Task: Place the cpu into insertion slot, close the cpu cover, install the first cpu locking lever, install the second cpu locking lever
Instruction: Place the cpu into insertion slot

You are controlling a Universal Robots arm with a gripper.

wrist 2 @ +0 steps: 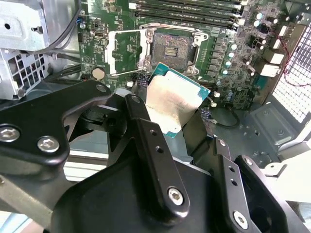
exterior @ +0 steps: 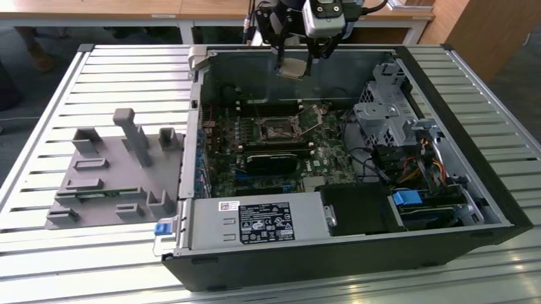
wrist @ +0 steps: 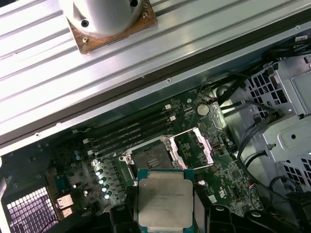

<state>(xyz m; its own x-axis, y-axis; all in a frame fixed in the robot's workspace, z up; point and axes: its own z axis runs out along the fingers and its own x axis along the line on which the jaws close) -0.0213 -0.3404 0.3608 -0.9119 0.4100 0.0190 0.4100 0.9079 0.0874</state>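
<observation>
black tool (wrist 2: 172,120) pinching flat silver square cpu (wrist 2: 177,97) above open dark insertion slot (wrist 2: 170,51)

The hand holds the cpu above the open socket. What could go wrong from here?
The cpu looks tilted in the hand; it could meet the insertion slot crooked and damage its contacts.
The hand grips it by the edges, so it might slip and drop onto the motherboard.
The open cpu cover stands beside the slot; the cpu could strike it.

Slatted metal table (exterior: 101,69) bears computer case (exterior: 338,266), grey fixture (exterior: 110,183).
</observation>
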